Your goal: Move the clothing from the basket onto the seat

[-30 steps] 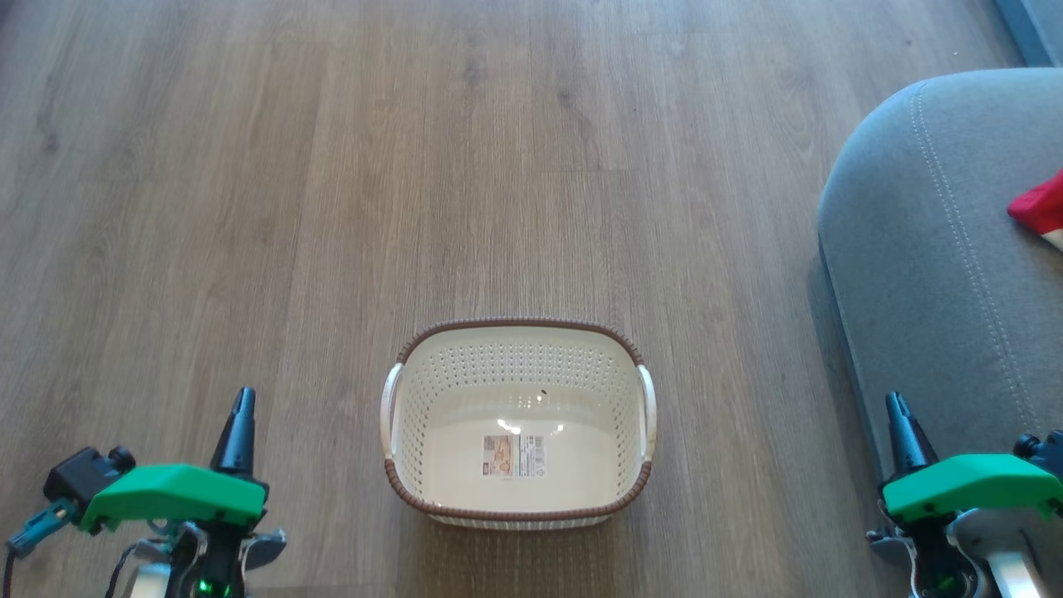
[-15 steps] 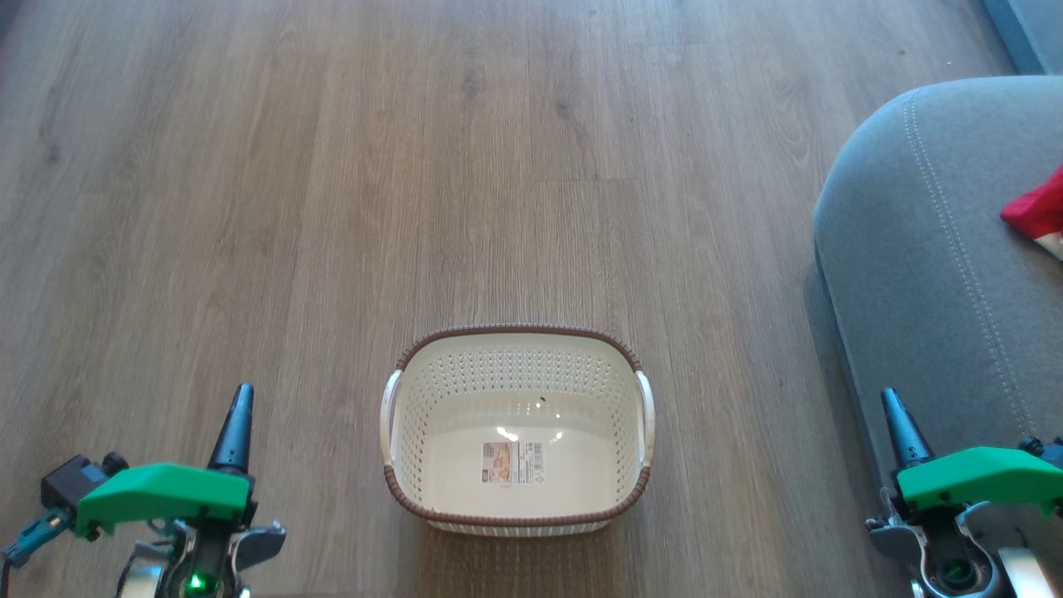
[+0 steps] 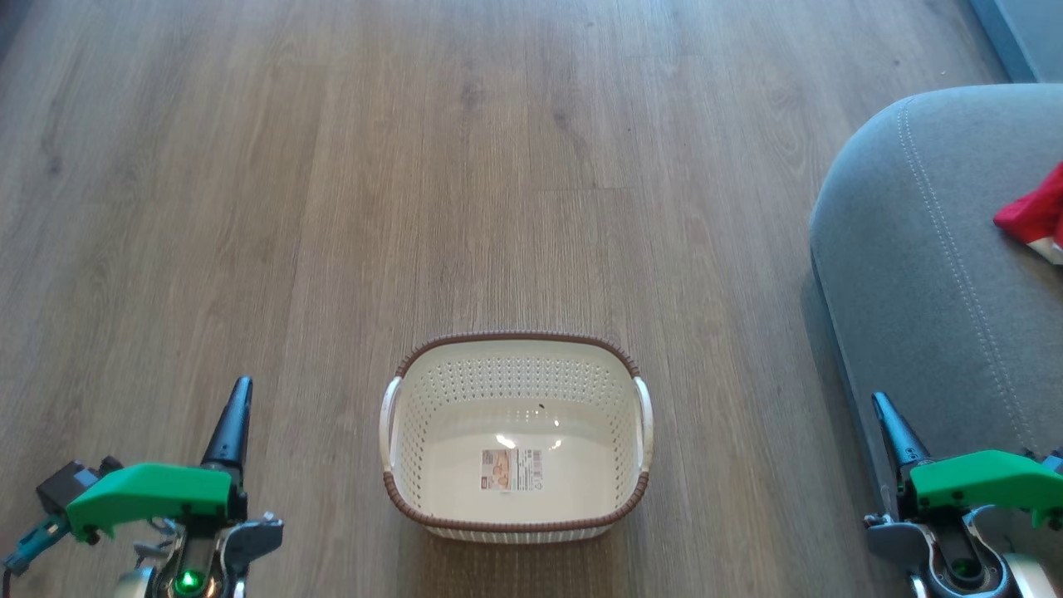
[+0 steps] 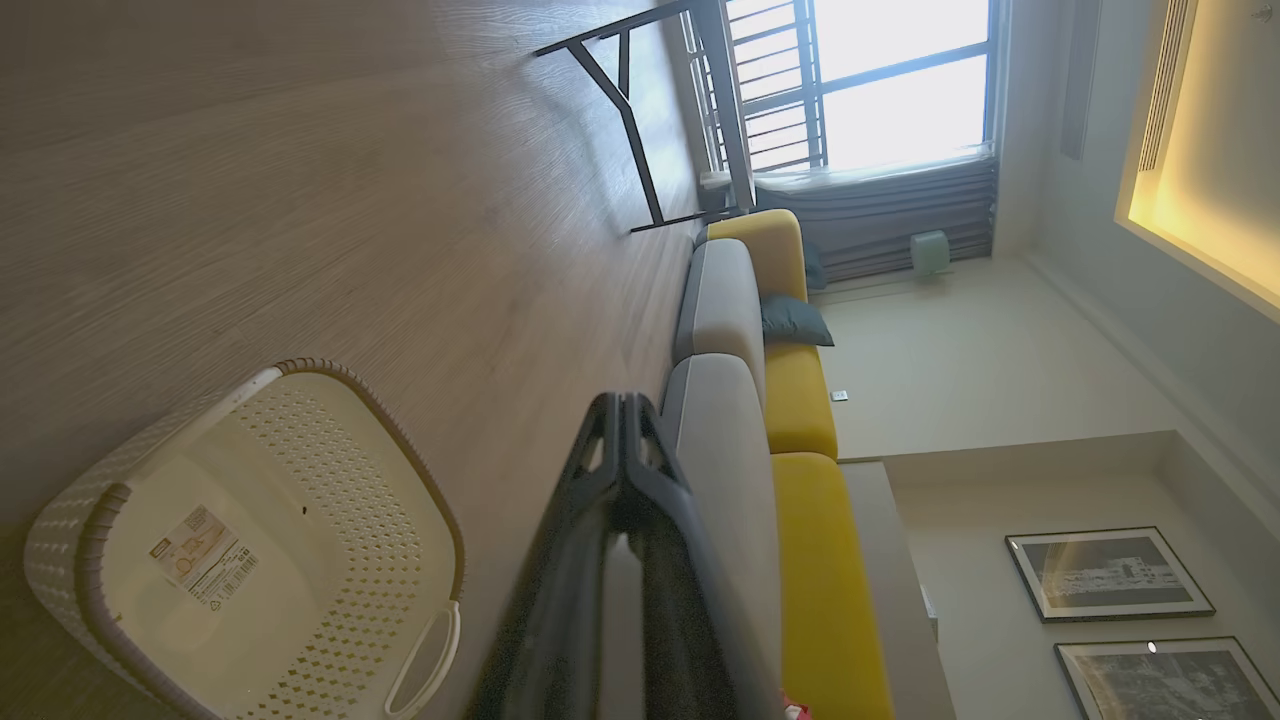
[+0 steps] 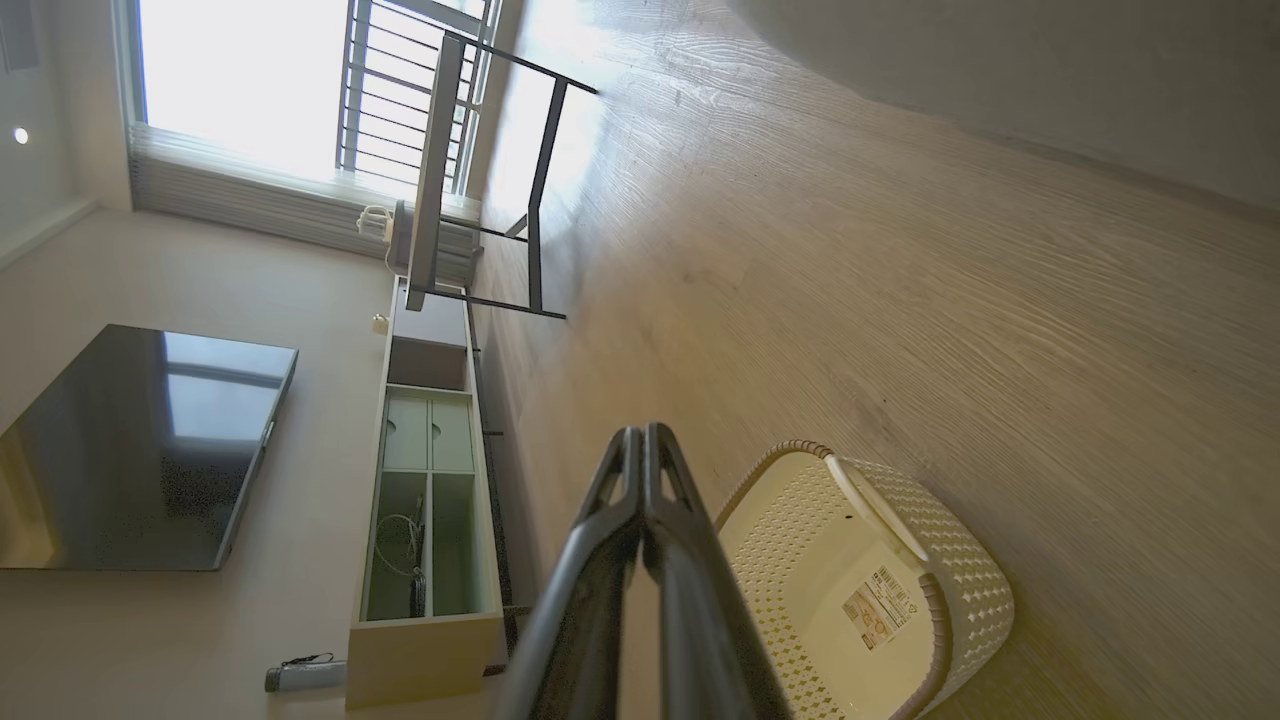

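The cream basket with its brown rim stands on the wood floor at the lower middle, with nothing in it but the label on its bottom. A corner of the red and white clothing lies on the grey seat at the right edge. My left gripper is at the lower left, shut on nothing, well left of the basket. At the lower right my right gripper is shut with nothing held, in front of the seat's near side. The basket lies beside its fingers in the right wrist view.
Wood floor stretches ahead and to the left. A grey and yellow sofa and a dark-framed table show in the left wrist view. The right wrist view has a TV and a low cabinet.
The whole head view has shifted: basket and seat sit slightly lower and the seat further left. Both grippers stay shut at the bottom corners.
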Available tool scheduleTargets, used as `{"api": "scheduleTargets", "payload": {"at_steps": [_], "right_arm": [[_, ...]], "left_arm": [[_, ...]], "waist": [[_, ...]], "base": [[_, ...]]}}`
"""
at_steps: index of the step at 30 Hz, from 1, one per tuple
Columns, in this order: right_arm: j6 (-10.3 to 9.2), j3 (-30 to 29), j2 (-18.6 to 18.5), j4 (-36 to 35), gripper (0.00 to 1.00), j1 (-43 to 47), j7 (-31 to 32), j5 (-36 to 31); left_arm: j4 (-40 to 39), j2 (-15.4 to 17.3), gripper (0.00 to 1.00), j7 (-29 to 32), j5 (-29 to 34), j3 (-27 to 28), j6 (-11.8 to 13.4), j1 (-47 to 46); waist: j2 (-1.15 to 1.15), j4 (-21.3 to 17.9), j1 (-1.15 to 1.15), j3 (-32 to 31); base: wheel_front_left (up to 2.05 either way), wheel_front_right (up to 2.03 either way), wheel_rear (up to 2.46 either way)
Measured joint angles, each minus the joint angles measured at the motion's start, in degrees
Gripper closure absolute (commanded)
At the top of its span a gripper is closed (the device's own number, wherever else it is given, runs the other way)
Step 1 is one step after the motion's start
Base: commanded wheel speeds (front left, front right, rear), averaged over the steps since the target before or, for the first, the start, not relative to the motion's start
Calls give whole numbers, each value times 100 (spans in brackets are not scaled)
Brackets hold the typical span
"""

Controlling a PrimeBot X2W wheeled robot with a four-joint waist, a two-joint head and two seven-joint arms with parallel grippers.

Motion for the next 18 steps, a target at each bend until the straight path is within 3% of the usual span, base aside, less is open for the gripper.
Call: {"api": "scheduleTargets", "payload": {"at_steps": [18], "right_arm": [[0, -125, 64, 48, 100, -62, 318, 1316]], "left_arm": [[-125, -122, 100, 302, -1055, 189, -52, 0]], "waist": [[0, -24, 0, -118]], "base": [[0, 0, 0]]}}
